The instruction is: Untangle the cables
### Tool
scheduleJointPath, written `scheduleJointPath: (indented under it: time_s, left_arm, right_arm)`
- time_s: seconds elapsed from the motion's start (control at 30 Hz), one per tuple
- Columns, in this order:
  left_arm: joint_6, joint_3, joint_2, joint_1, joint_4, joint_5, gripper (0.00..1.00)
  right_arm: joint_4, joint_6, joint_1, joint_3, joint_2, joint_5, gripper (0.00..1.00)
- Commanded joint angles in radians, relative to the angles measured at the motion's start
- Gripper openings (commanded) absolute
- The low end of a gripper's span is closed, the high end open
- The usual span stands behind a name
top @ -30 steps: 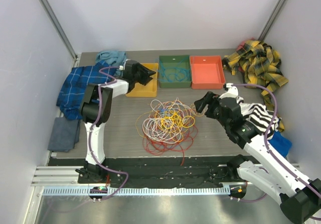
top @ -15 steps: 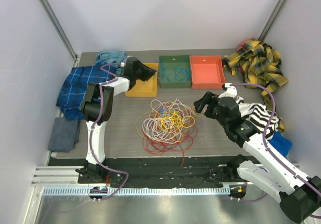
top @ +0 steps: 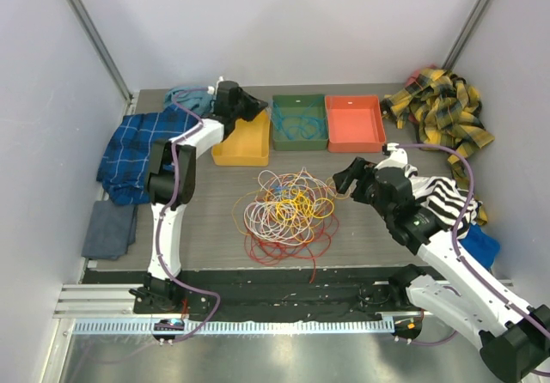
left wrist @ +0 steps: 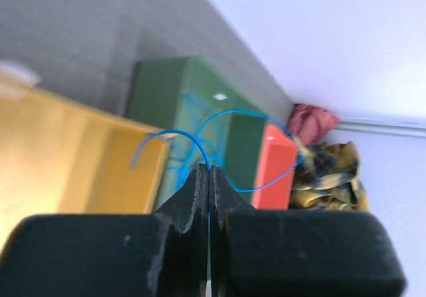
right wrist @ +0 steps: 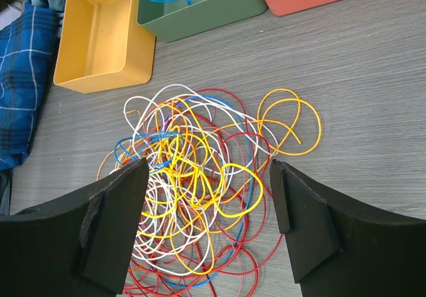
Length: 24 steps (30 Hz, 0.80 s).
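Note:
The cables (top: 288, 207) lie in a tangled heap of red, orange, yellow, white and blue loops mid-table, also seen in the right wrist view (right wrist: 193, 184). My right gripper (top: 348, 177) hovers open just right of the heap, and its fingers (right wrist: 210, 166) straddle the tangle from above with nothing between them. My left gripper (top: 251, 106) is at the back, between the yellow and green trays. Its jaws (left wrist: 209, 169) are shut on a thin blue cable (left wrist: 236, 112) that loops up toward the green tray.
Three trays stand in a row at the back: yellow (top: 243, 147), green (top: 298, 99) holding blue cables, and red (top: 354, 125). A blue plaid cloth (top: 129, 147) and a grey cloth (top: 107, 228) lie left. Yellow plaid (top: 443, 108) and striped (top: 443, 198) cloths lie right.
My left gripper has closed on the blue cable and drawn back from over the yellow tray toward the rear. The right arm has stayed still.

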<state>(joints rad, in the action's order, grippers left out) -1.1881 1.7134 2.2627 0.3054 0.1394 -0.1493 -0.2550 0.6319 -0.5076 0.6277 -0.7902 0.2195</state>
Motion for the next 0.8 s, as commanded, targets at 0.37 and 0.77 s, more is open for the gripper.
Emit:
scheduleJointPath:
  time_s: [0.37,0.77]
  left_arm:
    - [0.105,0.561,0.173,0.124,-0.102,-0.064,0.0]
    - [0.151,0.403,0.182,0.133,-0.187,-0.026,0.0]
  right_arm:
    - [0.007,-0.028,0.003,0.001,0.052,0.041,0.82]
    - [-0.001,-0.046,0.004,0.009,0.059,0.049,0.82]
